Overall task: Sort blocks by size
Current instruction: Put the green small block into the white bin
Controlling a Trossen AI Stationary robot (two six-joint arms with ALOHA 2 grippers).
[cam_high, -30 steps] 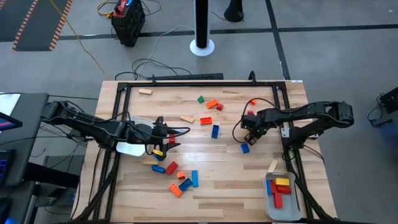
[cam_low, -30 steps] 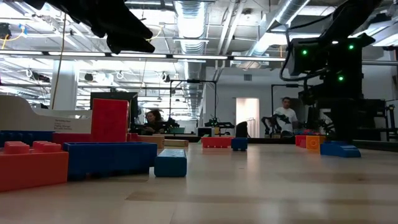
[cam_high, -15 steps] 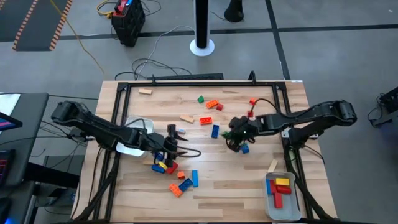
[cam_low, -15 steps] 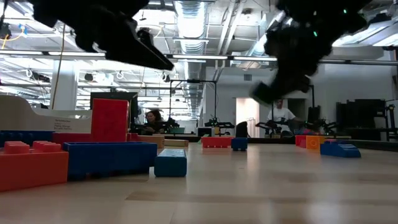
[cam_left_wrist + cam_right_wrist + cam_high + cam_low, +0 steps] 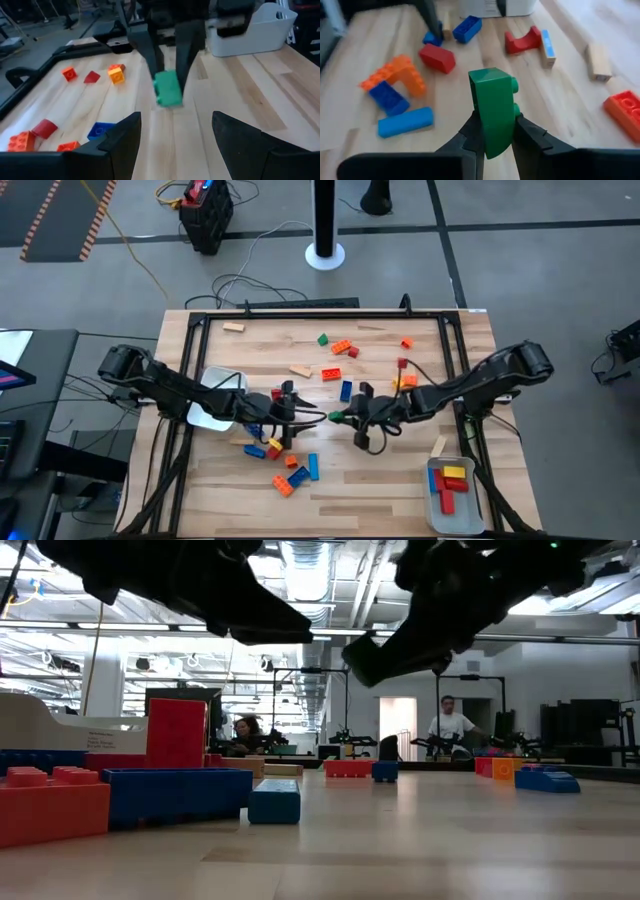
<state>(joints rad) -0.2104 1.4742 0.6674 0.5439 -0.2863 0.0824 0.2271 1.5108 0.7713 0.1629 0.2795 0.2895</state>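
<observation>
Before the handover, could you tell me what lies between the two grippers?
Only the green block, held by the right gripper; the open left gripper faces it across bare table, per the high view.

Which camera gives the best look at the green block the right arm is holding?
The right wrist view: the green block fills the middle, pinched in the right gripper. The left wrist view shows it smaller and blurred, facing the open left gripper. From the high view it is a speck. The low view shows it only dark, at the right gripper's tip.
</observation>
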